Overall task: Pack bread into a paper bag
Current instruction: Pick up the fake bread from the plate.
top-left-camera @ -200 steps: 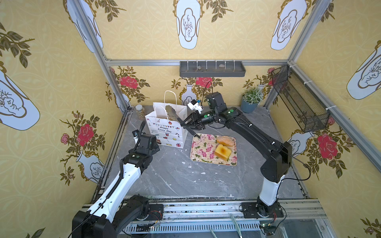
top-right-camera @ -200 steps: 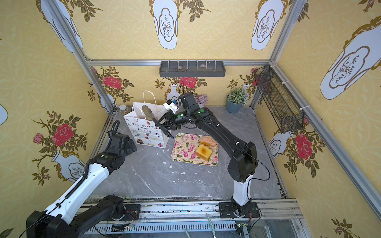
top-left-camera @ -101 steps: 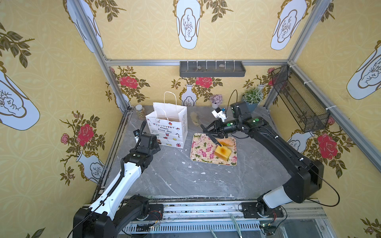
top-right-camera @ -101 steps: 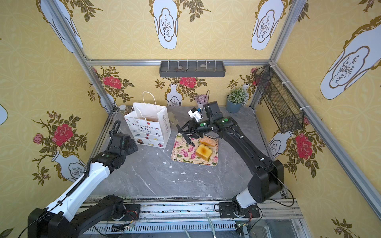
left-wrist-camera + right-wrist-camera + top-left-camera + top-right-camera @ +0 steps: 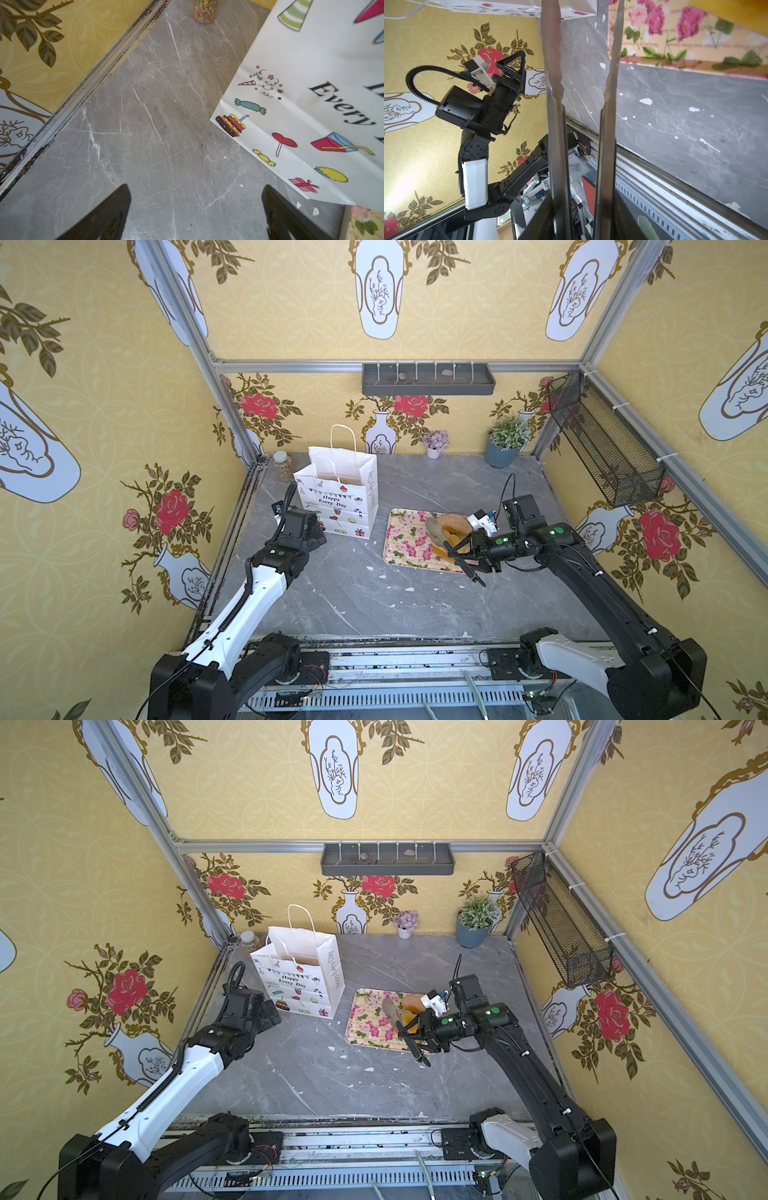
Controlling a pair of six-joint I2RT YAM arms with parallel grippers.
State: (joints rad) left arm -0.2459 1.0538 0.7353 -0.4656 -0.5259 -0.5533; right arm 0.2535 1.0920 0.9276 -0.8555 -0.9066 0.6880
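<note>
The white paper bag (image 5: 338, 497) (image 5: 297, 977) (image 5: 311, 104) stands upright and open at the back left. A brown round bun (image 5: 453, 521) (image 5: 411, 1001) and a yellow toast piece (image 5: 451, 538) (image 5: 409, 1017) lie on the floral tray (image 5: 405, 543) (image 5: 368, 1023). My right gripper (image 5: 463, 558) (image 5: 415, 1042) is shut on metal tongs (image 5: 554, 83). Their tips hang apart over the tray beside the bread, nothing between them. My left gripper (image 5: 318, 531) (image 5: 195, 193) is open and empty, low over the table by the bag's near left corner.
A jar of coloured beads (image 5: 282, 464) (image 5: 205, 10) stands behind the bag. A purple flower pot (image 5: 435, 443) and a green plant (image 5: 505, 443) line the back wall. A wire basket (image 5: 602, 448) hangs on the right wall. White flecks dot the grey table.
My right arm has swung with the tongs from above the bag's mouth rightward and toward the front, and is now over the tray. The left arm has not moved.
</note>
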